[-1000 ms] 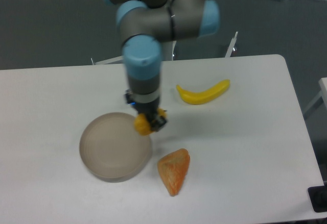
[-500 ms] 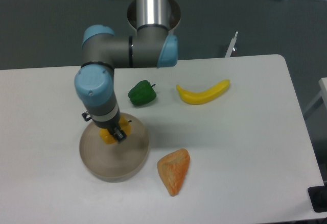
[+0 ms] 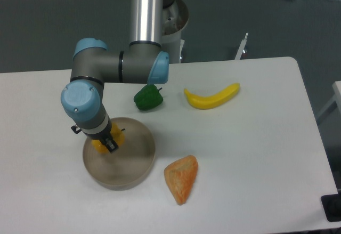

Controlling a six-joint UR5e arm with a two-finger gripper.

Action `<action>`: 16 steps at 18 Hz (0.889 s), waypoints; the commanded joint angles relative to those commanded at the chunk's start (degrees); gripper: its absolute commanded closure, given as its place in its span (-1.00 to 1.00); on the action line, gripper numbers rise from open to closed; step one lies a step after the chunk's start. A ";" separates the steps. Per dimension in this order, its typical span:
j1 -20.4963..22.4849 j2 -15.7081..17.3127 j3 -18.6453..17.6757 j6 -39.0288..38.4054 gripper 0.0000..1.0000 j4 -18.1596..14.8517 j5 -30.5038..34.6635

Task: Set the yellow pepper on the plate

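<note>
Gripper (image 3: 108, 143) is clamping the yellow pepper (image 3: 100, 146), jaws closed on it, holding it low over the plate (image 3: 136, 164) near its left side; you're positioning it for release inside the rim.

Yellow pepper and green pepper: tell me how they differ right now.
The yellow pepper is yellow-orange; the green pepper is dark green. The yellow pepper is over the plate, at its left edge; the green pepper sits on the table beyond the plate. The gripper hides most of the yellow pepper, its jaws shut on it, while the green pepper stands free and fully visible. Both are small and blocky, of similar size.
</note>
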 joint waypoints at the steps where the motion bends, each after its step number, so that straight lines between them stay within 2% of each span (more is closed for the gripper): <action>1: 0.09 0.00 0.09 0.00 -1.00 1.67 0.00; 5: 0.61 0.70 0.79 0.00 -1.00 2.66 0.52; 7: 2.36 1.75 1.05 0.09 -1.00 2.66 0.88; 12: 12.28 5.27 2.02 2.36 -1.00 2.57 0.79; 16: 20.90 5.54 4.13 12.54 -1.00 1.87 0.97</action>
